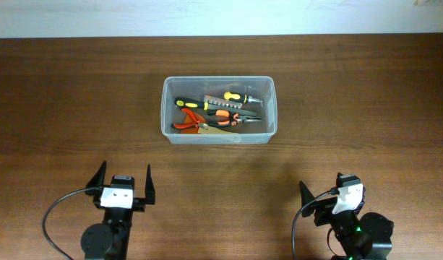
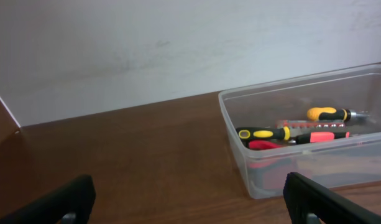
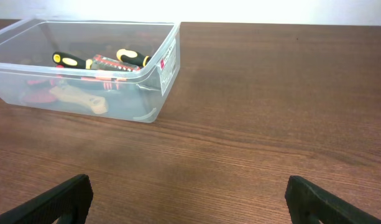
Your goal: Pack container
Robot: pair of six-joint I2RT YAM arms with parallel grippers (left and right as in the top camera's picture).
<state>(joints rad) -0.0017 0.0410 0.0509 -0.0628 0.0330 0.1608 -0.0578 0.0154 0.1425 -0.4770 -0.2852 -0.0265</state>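
Observation:
The clear plastic container [image 1: 166, 108] stands in the middle of the brown table. It holds several hand tools: black-and-yellow screwdrivers [image 1: 191, 103], orange-handled pliers [image 1: 188, 123] and a wooden-handled tool. It also shows in the left wrist view [image 2: 230, 124] and the right wrist view [image 3: 159, 74]. My left gripper [image 1: 124, 183] is open and empty near the front left, well short of the container. My right gripper [image 1: 329, 193] is open and empty near the front right.
The brown wooden table [image 1: 366, 94] stretches around the container. A pale wall [image 2: 146, 43] stands behind the table's far edge. A white label [image 3: 168, 57] is stuck on the container's short side.

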